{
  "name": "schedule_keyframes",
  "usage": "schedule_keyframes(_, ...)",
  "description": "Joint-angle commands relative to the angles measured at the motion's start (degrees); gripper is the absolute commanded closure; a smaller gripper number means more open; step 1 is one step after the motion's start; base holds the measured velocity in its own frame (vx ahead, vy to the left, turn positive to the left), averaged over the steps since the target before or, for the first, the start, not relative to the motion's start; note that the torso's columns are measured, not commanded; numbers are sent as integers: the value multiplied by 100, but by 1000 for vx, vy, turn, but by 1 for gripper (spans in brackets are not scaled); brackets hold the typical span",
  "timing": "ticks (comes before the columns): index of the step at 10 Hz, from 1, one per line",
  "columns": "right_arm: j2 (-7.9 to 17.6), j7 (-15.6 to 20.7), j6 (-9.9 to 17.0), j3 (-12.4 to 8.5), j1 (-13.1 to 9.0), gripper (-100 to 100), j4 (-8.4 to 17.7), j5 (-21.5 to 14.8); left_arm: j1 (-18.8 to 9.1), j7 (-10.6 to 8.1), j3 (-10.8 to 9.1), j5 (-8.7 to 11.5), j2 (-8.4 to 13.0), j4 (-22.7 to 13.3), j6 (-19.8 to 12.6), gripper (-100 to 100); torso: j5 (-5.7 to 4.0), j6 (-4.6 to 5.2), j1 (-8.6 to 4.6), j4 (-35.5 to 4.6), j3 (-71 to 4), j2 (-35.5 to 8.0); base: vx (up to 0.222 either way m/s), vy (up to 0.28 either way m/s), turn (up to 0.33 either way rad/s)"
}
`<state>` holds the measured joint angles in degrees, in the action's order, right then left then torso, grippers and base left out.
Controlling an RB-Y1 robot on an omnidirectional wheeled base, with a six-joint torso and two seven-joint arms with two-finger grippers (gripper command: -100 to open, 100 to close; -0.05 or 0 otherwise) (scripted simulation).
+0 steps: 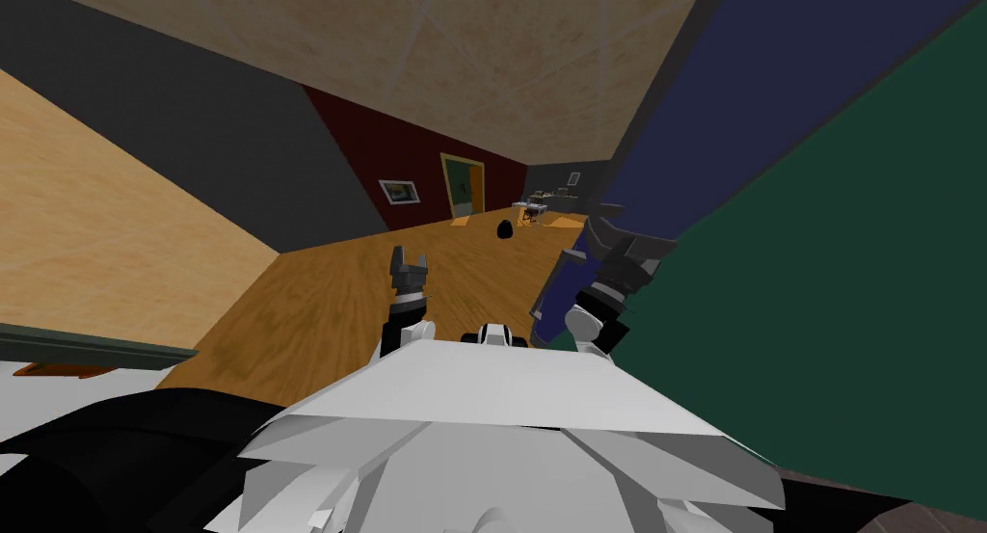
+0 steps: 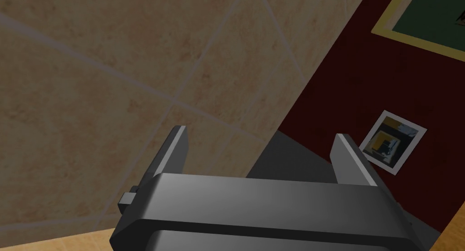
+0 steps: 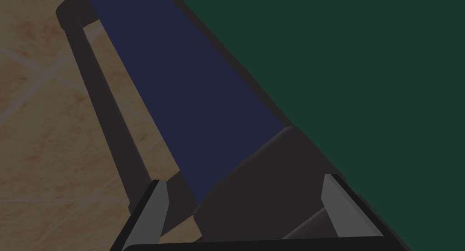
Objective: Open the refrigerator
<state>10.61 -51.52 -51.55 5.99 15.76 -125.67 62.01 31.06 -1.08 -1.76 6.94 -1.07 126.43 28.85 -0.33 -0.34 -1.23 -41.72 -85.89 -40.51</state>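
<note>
Both jaws spread, our right gripper (image 3: 245, 184) holds nothing. The handle (image 3: 116, 121) lies beside one jaw; closing could miss it.

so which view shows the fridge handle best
The right wrist view: the dark handle runs along the navy door, up from the open right gripper. In the head view the door is a large panel widening up from that gripper, the handle too small to tell. The left wrist view, left gripper open, faces away.
</note>
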Motion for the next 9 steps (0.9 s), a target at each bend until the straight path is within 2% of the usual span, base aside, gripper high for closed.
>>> schedule_keyframes(1,10,-251,-76,50,-42,-100,33,317,0,0,0,0,0,0,0,0,-14,-10,-26,12,-14,24,-3,-66,108)
schedule_keyframes(3,-8,-583,-286,167,-68,-100,73,656,0,0,0,0,0,0,0,0,-35,-24,-73,32,-48,74,-7,-71,245)
schedule_keyframes(5,-24,-786,-385,226,-73,-100,91,884,0,0,0,0,0,0,0,0,-47,-10,-124,39,-74,107,-22,-56,207)
schedule_keyframes(6,-24,-786,-385,226,-73,-100,91,884,0,0,0,0,0,0,0,0,-46,-7,-131,34,-74,104,-22,-54,122)
schedule_keyframes(9,-72,-1096,-569,341,-72,-100,119,1192,1,0,0,0,0,0,0,0,-33,40,-169,1,-68,79,6,-33,168)
